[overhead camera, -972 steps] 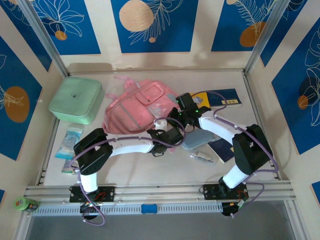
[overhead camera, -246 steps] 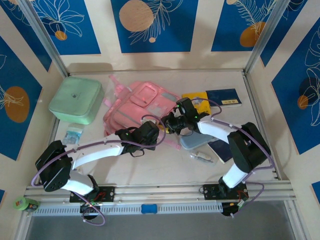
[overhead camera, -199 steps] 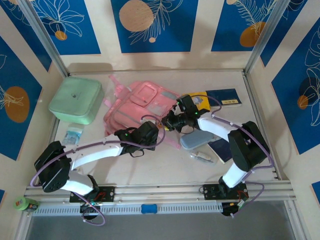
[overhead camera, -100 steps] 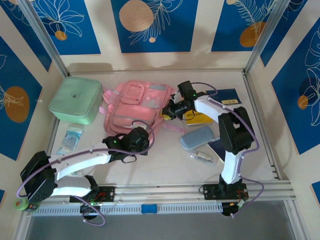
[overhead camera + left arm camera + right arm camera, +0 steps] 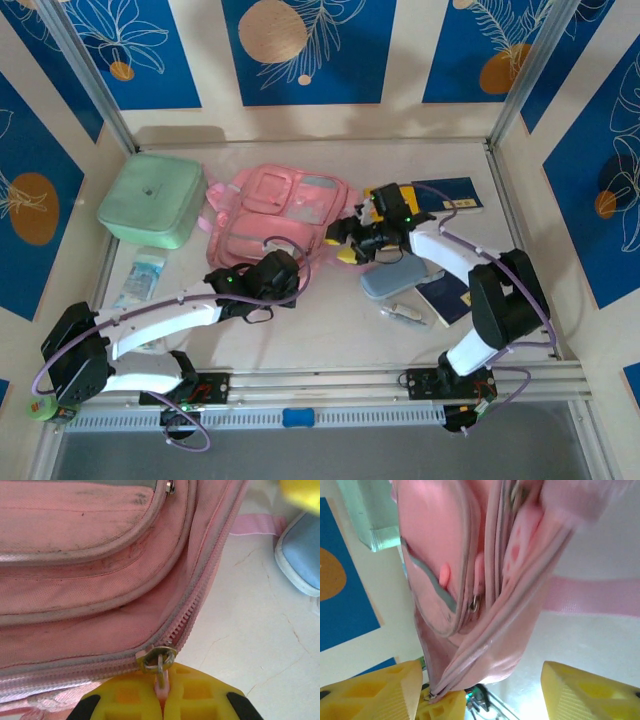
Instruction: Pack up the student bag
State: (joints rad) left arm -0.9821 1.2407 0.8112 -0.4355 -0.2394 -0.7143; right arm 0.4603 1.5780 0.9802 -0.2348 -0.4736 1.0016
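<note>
The left gripper (image 5: 161, 702) is clamped on the zipper pull (image 5: 159, 661) at the near edge of the student bag (image 5: 275, 215), apparently to run the zip. The right gripper (image 5: 480, 690) gapes empty at the bag's right side, perhaps to brace it; a mint-green box (image 5: 152, 198) lies to the bag's left.

L gripper (image 5: 162, 686) fingers run off btm edge of its cam; zip pull (image 5: 159, 661) mostly buried btwn them. Case (image 5: 300, 560) cut by rt edge there. Bag (image 5: 440, 545) top is blurry in R wrist cam. Small thing (image 5: 405, 313) by case: too small to tell.
</note>
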